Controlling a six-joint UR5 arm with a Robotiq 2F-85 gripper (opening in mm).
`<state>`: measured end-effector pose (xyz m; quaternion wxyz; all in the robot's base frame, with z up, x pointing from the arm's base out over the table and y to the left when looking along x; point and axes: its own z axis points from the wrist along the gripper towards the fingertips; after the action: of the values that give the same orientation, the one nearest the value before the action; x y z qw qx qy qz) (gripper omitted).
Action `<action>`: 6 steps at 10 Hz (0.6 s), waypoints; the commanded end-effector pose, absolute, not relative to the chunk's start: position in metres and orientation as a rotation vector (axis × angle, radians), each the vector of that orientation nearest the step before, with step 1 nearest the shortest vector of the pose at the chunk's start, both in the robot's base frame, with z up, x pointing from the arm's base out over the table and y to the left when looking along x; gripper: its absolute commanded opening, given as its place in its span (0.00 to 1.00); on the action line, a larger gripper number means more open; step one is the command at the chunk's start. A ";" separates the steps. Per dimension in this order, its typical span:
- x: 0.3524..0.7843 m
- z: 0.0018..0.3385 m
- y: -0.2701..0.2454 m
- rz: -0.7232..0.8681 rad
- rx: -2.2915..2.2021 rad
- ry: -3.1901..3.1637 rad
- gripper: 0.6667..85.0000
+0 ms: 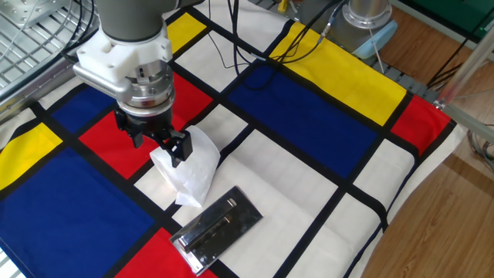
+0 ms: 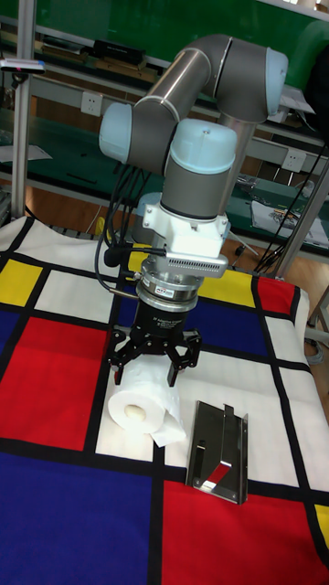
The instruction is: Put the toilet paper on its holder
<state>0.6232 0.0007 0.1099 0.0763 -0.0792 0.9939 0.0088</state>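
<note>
Grasping is the step in hand: the tool (image 2: 153, 358) is straddling the toilet paper (image 2: 142, 407) with fingers spread, not yet clamping it. Next it needs closing, lifting and carrying to the holder (image 2: 217, 449) lying just beside. Only the tall fixed view is showing the roll's hollow core.

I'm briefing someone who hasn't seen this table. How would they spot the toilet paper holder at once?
Start at the checked cloth of red, blue, yellow and white panels, then find the gripper over the white toilet paper. Just beside that roll, nearer the cloth's front edge, lies the holder: the only flat, shiny metal plate there, dark and mirror-like.
</note>
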 end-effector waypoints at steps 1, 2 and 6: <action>0.624 0.111 0.004 0.050 -0.226 2.975 0.94; 0.624 0.111 0.004 0.054 -0.226 2.975 0.94; 0.627 0.112 0.008 0.079 -0.184 2.965 0.94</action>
<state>0.6247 0.0045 0.1102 0.0797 -0.0716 0.9941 0.0163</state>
